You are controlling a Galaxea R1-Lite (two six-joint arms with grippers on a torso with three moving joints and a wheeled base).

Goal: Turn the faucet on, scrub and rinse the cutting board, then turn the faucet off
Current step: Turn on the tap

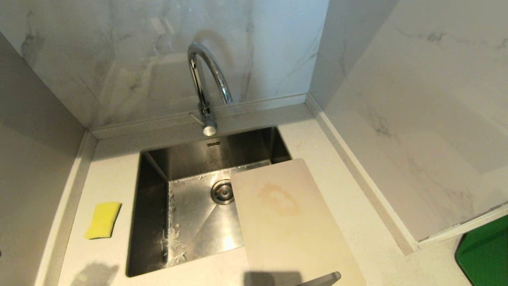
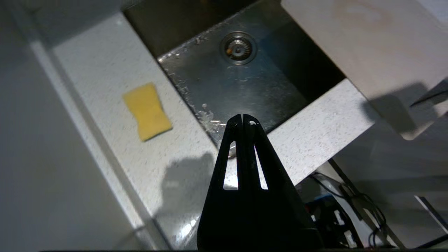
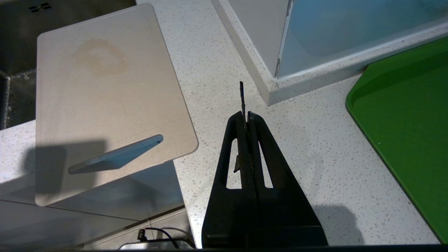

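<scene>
A tall, shiny chrome gooseneck faucet (image 1: 206,79) is mounted behind the steel sink, its arched spout curved over the basin; no water is seen running. A large off-white rectangular plastic cutting board (image 1: 289,222) with rounded corners and a brownish ring stain is laid across the sink's right edge, its slot handle overhanging the counter front.

Kitchen corner. Evidence: steel sink (image 1: 154,186) set in a speckled white counter (image 1: 111,171) at frame centre, chrome faucet (image 1: 206,83) above it, marble-look wall panels (image 1: 119,51) across the top, sponge (image 1: 103,219) lower left, board (image 1: 285,214) lower centre.
</scene>
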